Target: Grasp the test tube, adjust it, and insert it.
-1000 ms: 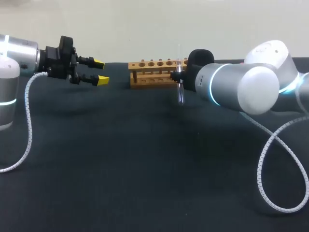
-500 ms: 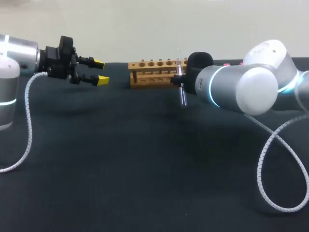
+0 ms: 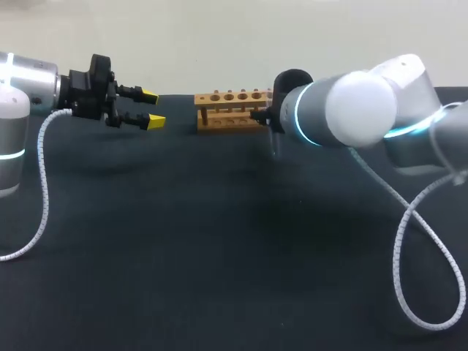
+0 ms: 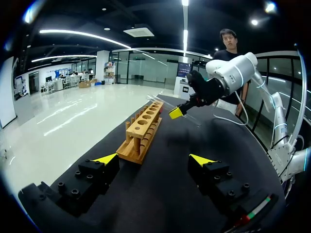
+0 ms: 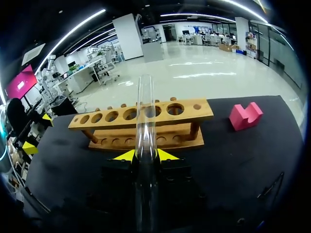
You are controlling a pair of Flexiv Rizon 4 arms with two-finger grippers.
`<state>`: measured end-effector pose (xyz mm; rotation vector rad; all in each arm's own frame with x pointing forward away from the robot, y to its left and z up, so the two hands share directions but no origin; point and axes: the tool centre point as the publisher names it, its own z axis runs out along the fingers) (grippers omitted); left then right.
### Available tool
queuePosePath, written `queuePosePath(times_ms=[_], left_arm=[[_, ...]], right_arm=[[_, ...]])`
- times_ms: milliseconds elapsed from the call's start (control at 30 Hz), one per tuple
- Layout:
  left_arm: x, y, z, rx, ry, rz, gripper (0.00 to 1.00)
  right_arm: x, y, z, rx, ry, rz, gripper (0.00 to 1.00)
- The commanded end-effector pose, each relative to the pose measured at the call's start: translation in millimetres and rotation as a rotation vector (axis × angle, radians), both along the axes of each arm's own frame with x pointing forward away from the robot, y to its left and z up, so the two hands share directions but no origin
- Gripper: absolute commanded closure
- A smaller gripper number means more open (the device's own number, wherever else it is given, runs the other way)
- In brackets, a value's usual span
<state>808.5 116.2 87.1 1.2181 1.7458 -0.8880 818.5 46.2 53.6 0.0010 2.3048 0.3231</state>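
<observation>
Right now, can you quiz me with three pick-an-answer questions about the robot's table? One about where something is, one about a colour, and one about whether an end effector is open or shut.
1. Where is the test tube?
A. in a bowl
B. between the right end effector's fingers
C. in a cup

2. What colour is the block beside the wooden rack?
A. green
B. pink
C. blue

3. How is the left end effector?
A. open, holding nothing
B. shut on a spoon
C. shut on a ball

Answers:
1 B: both yellow tips press the tube's sides.
2 B: the block is plainly pink.
3 A: its yellow tips stand apart with nothing between them.
</observation>
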Motion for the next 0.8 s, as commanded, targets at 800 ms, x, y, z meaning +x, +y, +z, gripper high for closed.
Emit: queuePosePath(times_ms=[800], left_arm=[[0.3, 0.6, -1.3, -0.003, -0.004, -0.002, 0.00]], right_arm=[[5.3, -3.0, -11.0, -0.106, 0.079, -0.099, 1.00]])
